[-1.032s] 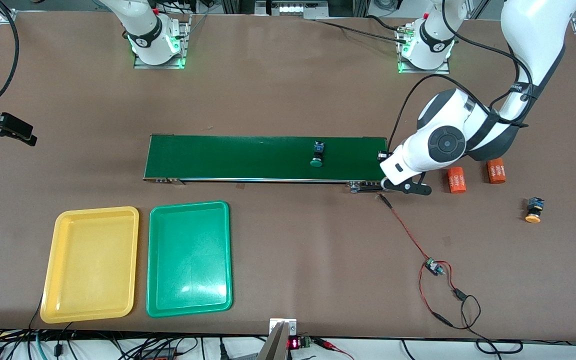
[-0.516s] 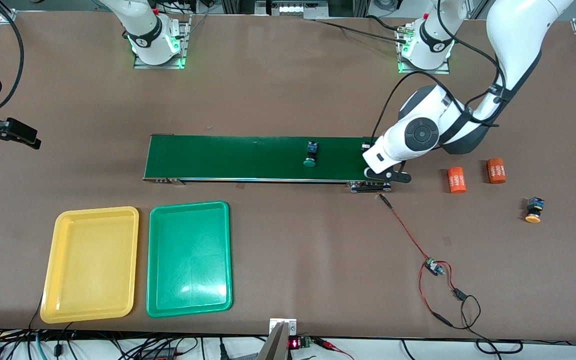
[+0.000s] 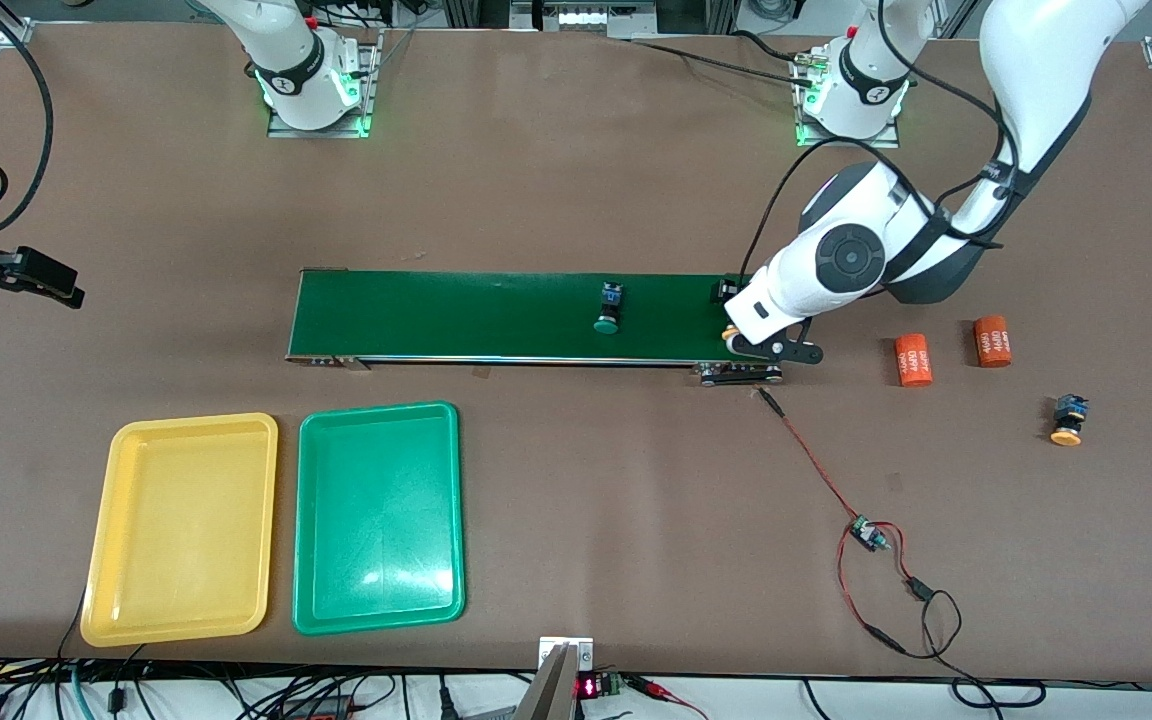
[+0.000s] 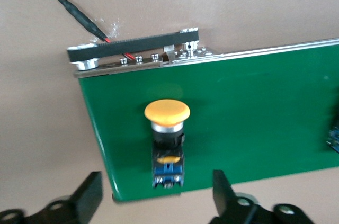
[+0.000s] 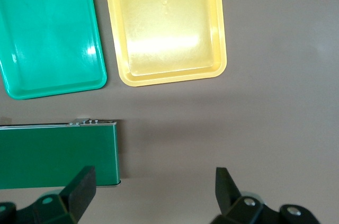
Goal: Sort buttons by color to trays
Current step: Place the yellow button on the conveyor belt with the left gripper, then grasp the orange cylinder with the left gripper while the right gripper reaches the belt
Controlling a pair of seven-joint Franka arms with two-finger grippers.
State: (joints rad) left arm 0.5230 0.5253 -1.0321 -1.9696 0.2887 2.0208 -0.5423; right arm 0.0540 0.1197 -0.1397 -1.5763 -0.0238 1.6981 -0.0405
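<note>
While the left gripper (image 3: 736,335) is held low over the conveyor belt (image 3: 496,315) at the left arm's end of it, its jaws are spread wide and nothing is gripped between them. Seen from the left wrist view, a yellow-capped button (image 4: 167,139) lies on its side on the belt between the two open fingers (image 4: 87,197), touched by neither, close to the belt's end. A green-capped button (image 3: 608,308) lies farther along the belt, toward the right arm's end, about midway along the green surface. A second yellow-capped button (image 3: 1068,420) rests on the bare table near the left arm's end, nearer to the front camera than two orange cylinders (image 3: 954,352) that stand between it and the belt. The fourth button cannot be found in any view.

The right gripper (image 3: 36,275) is held in the air over the table's edge at the right arm's end, well apart from the belt, and its arm waits. Its jaws are opened wide and are empty, as shown in the right wrist view (image 5: 153,192).

The yellow tray (image 3: 181,528) and the green tray (image 3: 378,517) lie side by side, just apart, nearer to the front camera than the belt, the yellow one closer to the right arm's end. Both are unfilled. A red-and-black wire (image 3: 841,500) runs from the belt's end across the table.
</note>
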